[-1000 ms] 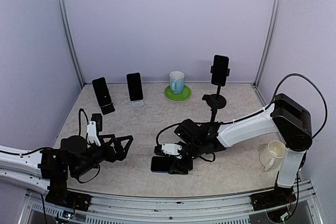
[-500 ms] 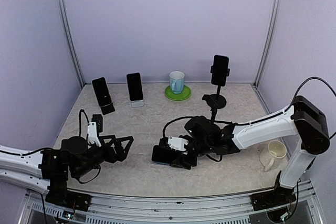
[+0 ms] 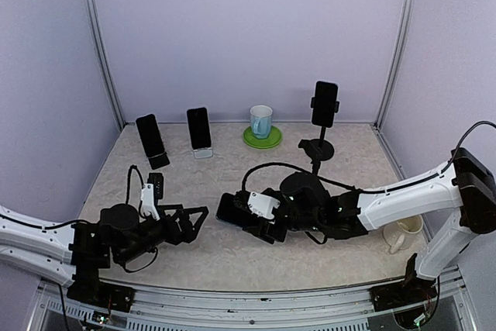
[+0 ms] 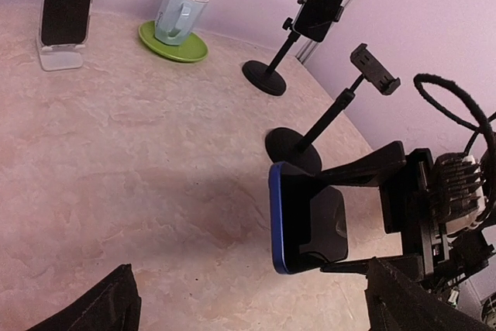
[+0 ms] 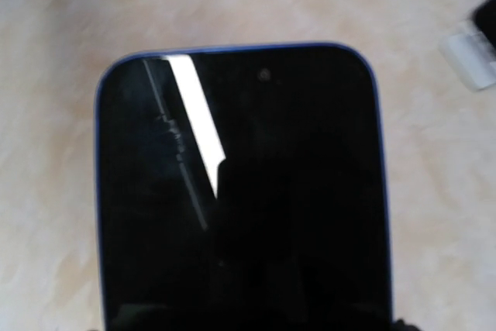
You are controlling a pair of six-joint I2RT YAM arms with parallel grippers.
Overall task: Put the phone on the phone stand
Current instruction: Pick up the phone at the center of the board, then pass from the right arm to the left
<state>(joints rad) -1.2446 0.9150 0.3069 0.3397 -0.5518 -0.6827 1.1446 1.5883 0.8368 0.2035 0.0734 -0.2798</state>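
The left end effector gapes wide and empty, low over the bench. Just to its right the blue-edged phone hangs tilted in the air, its far end clamped in the right end effector. The empty phone stand rises just behind.

Phone left of stand, cup behind — on saucer

A beige, marbled counter forms the base of a small booth closed in by a plain lilac back wall and matching side walls, with slim metal posts in both far corners, a metal rail along the near edge, and soft, even light.
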